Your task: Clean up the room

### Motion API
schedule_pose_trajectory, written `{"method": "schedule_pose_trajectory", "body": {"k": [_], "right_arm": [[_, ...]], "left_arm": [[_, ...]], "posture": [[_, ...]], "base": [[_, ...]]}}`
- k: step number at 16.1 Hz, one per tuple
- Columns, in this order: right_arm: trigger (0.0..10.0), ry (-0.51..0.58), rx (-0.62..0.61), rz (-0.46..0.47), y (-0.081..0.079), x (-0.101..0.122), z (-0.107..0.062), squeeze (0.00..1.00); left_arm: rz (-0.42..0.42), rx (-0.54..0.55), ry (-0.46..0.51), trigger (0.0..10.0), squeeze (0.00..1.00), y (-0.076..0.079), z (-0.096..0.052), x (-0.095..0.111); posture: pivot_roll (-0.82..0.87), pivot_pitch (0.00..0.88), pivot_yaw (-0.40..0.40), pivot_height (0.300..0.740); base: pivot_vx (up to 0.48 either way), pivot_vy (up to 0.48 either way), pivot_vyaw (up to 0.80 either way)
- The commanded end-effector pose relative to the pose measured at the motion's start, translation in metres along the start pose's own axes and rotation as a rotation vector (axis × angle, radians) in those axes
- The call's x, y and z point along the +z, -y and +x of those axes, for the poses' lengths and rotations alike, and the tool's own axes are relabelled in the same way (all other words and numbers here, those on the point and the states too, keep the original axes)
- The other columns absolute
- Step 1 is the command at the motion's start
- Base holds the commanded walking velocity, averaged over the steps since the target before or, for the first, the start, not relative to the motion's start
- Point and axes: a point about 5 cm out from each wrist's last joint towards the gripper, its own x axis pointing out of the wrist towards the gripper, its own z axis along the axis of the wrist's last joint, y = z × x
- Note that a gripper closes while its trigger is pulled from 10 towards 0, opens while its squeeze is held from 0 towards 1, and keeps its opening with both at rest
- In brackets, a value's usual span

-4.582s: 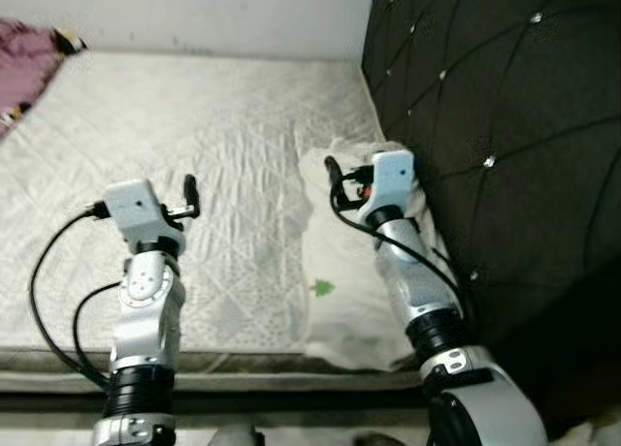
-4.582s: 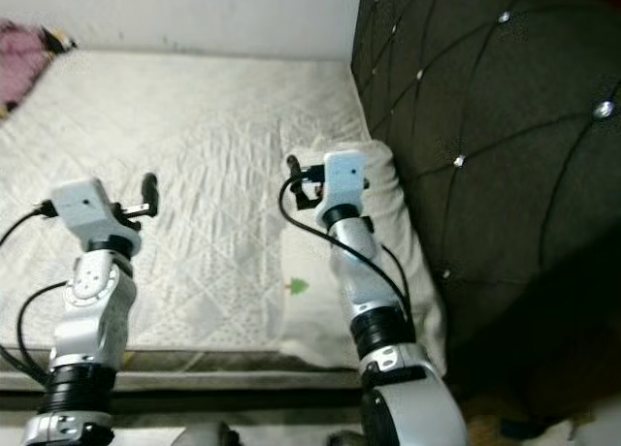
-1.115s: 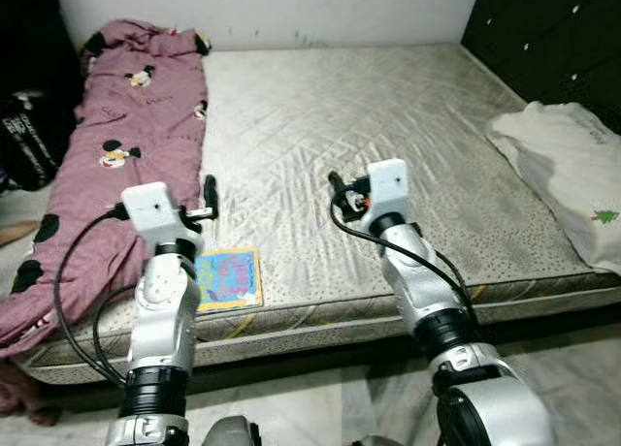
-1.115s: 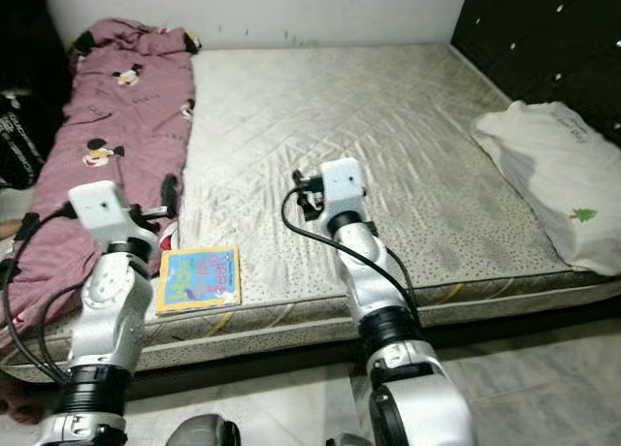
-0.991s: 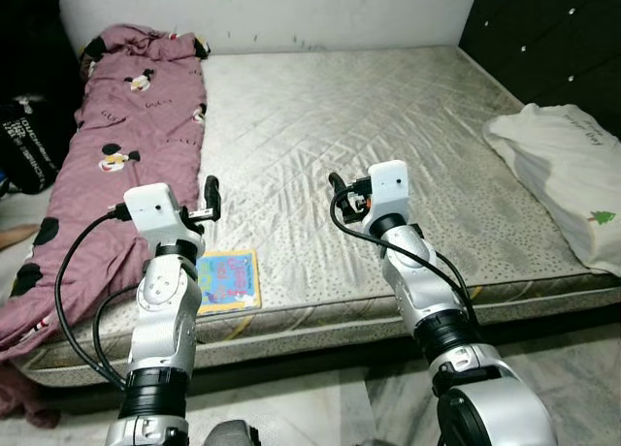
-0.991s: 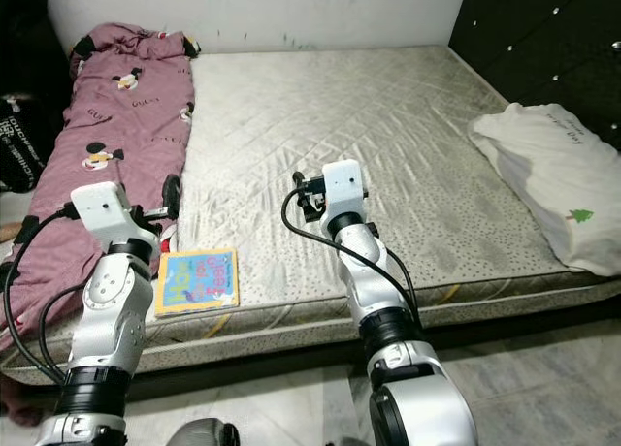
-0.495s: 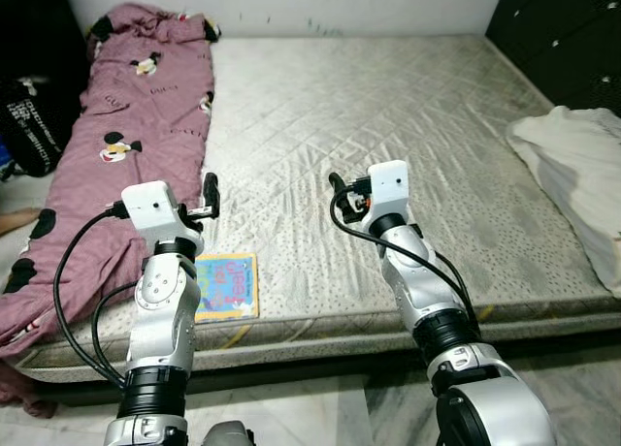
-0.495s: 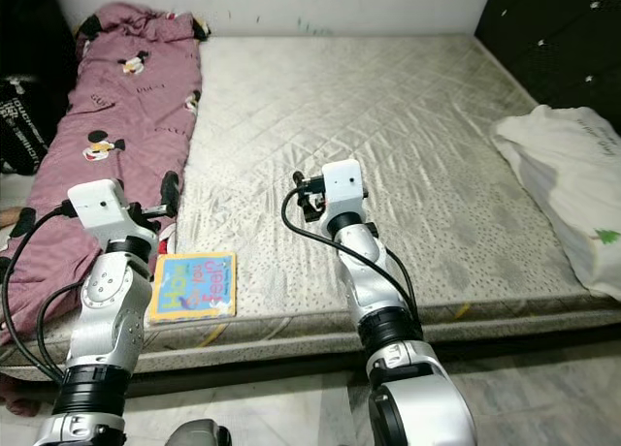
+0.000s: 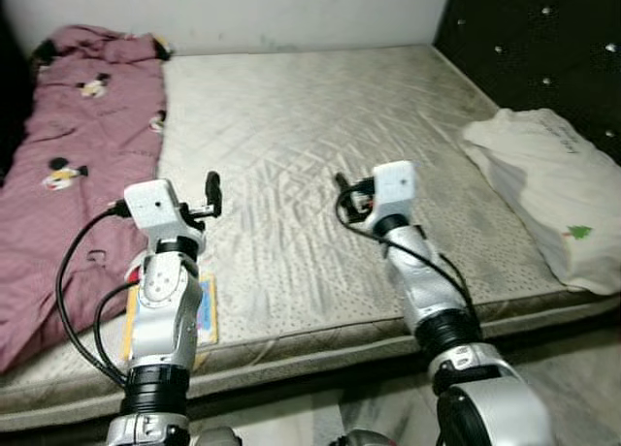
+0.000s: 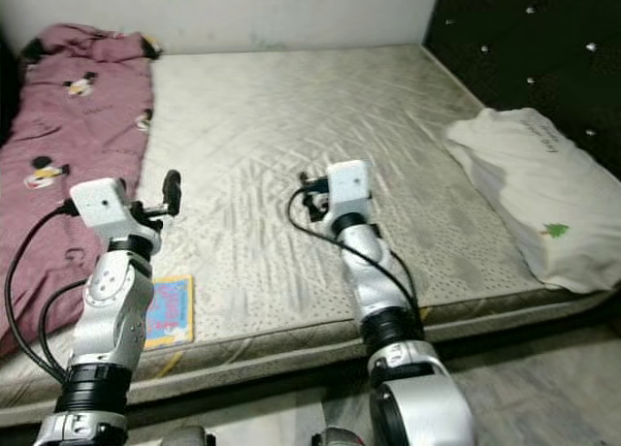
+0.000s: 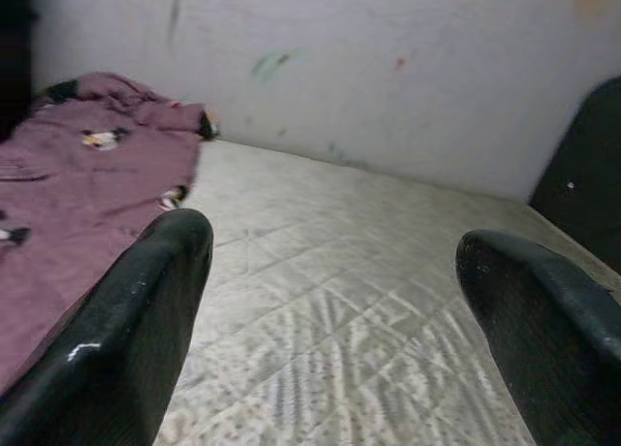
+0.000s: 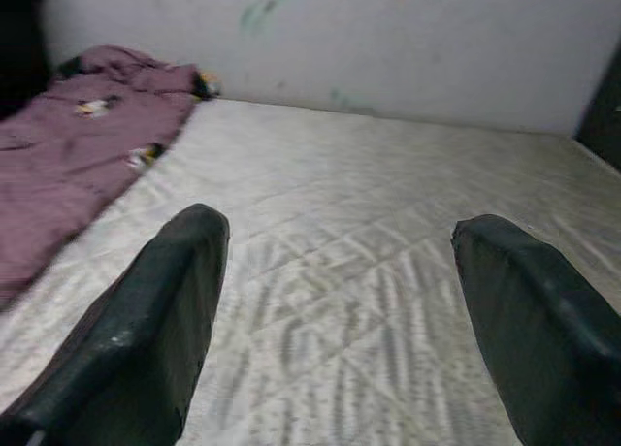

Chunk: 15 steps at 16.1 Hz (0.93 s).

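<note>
Both the left hand [image 11: 330,320] and right hand [image 12: 340,320] hover wide open over the bed [image 9: 320,107], blanket [image 9: 58,155] left of them, book [image 10: 170,308] below the left.

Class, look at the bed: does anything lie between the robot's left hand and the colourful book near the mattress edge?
Nothing visible does. The left hand is open above the mattress. The book lies flat below and behind it, partly hidden by the left forearm. The pink blanket lies beside it.
</note>
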Motion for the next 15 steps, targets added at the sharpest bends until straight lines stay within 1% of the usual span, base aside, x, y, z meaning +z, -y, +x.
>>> {"method": "schedule_pose_trajectory", "body": {"k": [1, 3, 4, 15], "right_arm": [[10.0, 0.010, 0.003, 0.002, 0.0003, 0.0041, 0.0023, 0.00], [10.0, 0.009, 0.004, 0.003, 0.0007, 0.0038, 0.0023, 0.00], [10.0, 0.009, 0.010, -0.017, 0.0003, 0.0040, 0.0023, 0.00], [10.0, -0.007, 0.027, 0.000, -0.0009, 0.0017, 0.0027, 0.00]], "left_arm": [[0.002, 0.005, -0.004, 10.0, 0.00, -0.0013, 0.0002, 0.0003], [-0.006, 0.008, -0.005, 10.0, 0.00, -0.0011, 0.0004, 0.0000], [-0.005, 0.006, -0.004, 10.0, 0.00, -0.0009, 0.0005, 0.0000], [-0.011, 0.014, 0.001, 10.0, 0.00, -0.0009, 0.0007, -0.0002]], "posture": [[0.08, 0.000, -0.019, 0.740], [0.08, 0.000, -0.019, 0.740], [0.07, 0.000, -0.017, 0.740], [0.08, 0.000, -0.023, 0.740]], "base": [[0.000, 0.480, 0.00], [0.000, 0.480, 0.00], [0.000, 0.480, 0.00], [0.000, 0.480, 0.00]]}}
